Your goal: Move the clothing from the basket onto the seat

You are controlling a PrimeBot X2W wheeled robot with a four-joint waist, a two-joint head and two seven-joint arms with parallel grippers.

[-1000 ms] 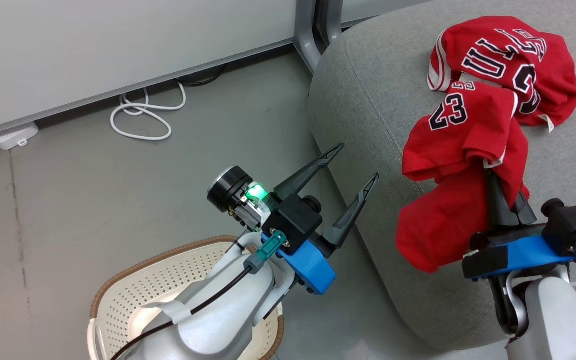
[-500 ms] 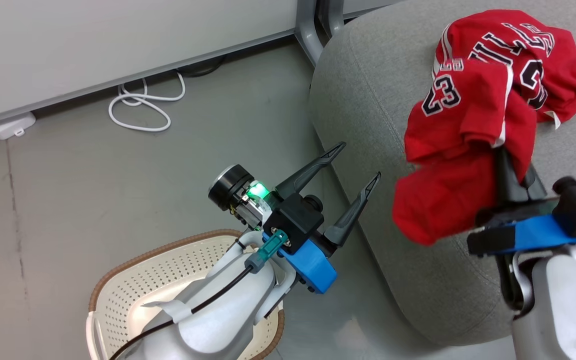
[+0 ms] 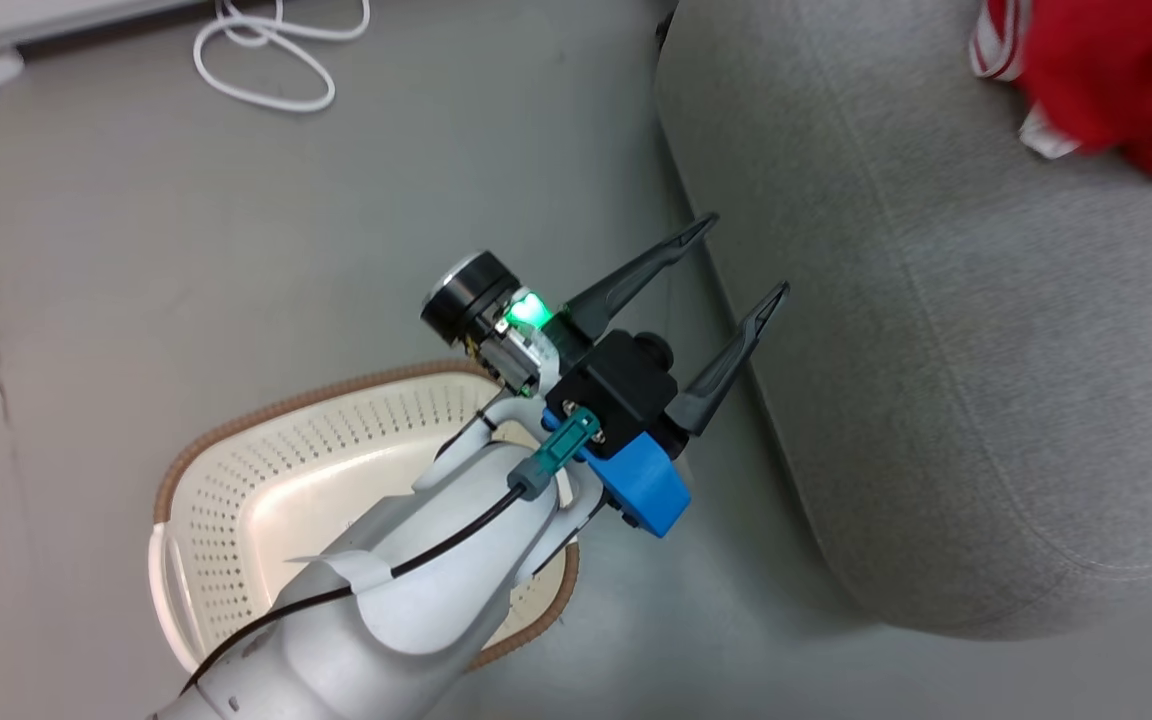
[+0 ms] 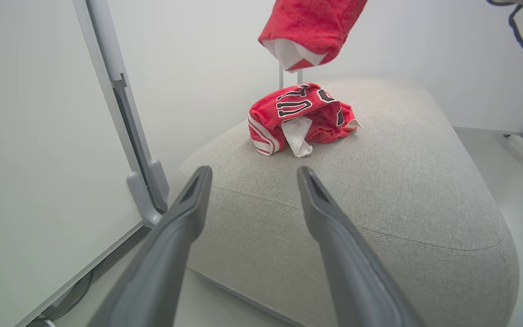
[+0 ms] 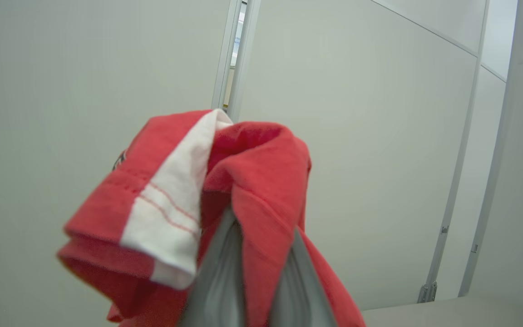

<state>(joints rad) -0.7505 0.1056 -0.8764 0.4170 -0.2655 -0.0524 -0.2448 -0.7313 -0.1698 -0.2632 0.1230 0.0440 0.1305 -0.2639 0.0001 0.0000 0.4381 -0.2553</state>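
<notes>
While one red garment [image 4: 300,119] already lies far back on the seat [image 4: 402,181], we hold the second garment [image 5: 243,181] pinched in our right gripper [image 5: 261,227], raised above it. The basket [image 3: 236,470] looks empty, so only the drop remains. Our left gripper [image 3: 746,255] hangs spread, empty, between basket and seat.

Left arm + gripper hardware, as seen in head and wrist views

Forearm [image 3: 416,610] shell is pale grey, smooth and rounded. A black cable [image 3: 436,553] runs along it under a white tab into a teal connector [image 3: 561,455]. The wrist block [image 3: 618,392] is black and boxy, small screws on its face, with a blue printed bracket [image 3: 644,487] below. A black cylinder [image 3: 461,295] with a silver rim sits on the side, green LED [image 3: 529,310] lit beside it. The left gripper [image 3: 748,253] has two long dark-grey fingers tapering to points. The right gripper [image 5: 263,220] has the same smooth grey.
</notes>
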